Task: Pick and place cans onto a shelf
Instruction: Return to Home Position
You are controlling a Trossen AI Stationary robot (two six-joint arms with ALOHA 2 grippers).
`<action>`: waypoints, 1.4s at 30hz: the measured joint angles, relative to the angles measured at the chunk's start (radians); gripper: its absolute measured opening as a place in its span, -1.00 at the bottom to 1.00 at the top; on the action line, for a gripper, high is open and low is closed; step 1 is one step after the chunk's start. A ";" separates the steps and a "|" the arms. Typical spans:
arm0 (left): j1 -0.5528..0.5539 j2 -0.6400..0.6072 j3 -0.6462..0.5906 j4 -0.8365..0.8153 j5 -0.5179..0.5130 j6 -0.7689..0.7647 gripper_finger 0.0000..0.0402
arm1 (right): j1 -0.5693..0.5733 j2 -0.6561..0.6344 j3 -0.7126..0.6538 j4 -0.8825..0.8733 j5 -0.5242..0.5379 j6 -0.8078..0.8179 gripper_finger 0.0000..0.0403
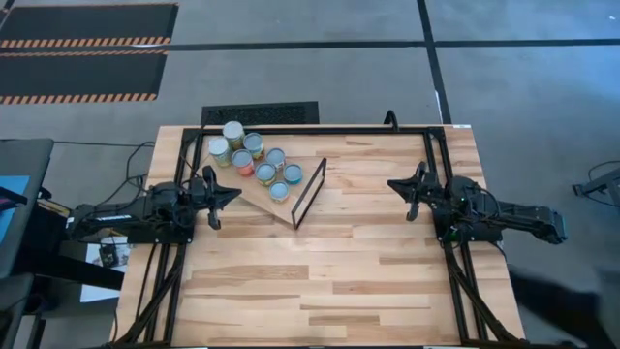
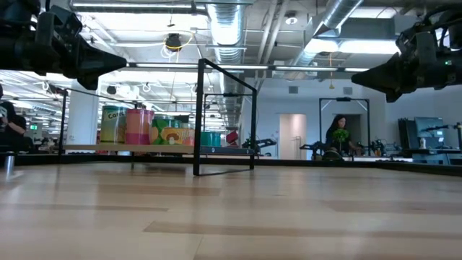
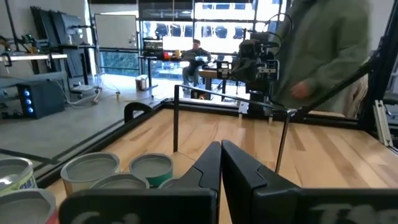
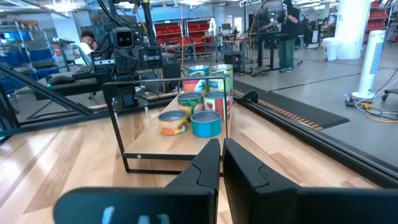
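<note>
Several cans (image 1: 256, 158) with silvery tops stand upright in a cluster on the light plywood shelf (image 1: 260, 200) at the table's far left. The shelf's thin black frame (image 1: 309, 193) stands at its right end. The cans also show in the low view (image 2: 144, 126), the left wrist view (image 3: 92, 170) and the right wrist view (image 4: 200, 106). My left gripper (image 1: 235, 197) is shut and empty, above the table just left of the shelf's near edge. My right gripper (image 1: 392, 184) is shut and empty, above the table's right part, pointing toward the frame.
A black metal rail (image 1: 438, 184) runs around the butcher-block tabletop (image 1: 329, 281). A person (image 3: 329, 50) stands beyond the table's right side behind my right arm. Bare tabletop lies between the frame and my right gripper, and across the near half.
</note>
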 joint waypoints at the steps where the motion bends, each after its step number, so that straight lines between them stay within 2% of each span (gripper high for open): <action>1: 0.000 0.000 0.000 0.000 0.000 0.004 -1.00 | 0.000 0.000 0.000 0.000 0.000 0.000 -0.79; 42: 0.000 0.000 0.000 0.000 0.000 -0.009 -1.00 | 0.000 0.000 0.000 -0.001 -0.001 0.001 -0.78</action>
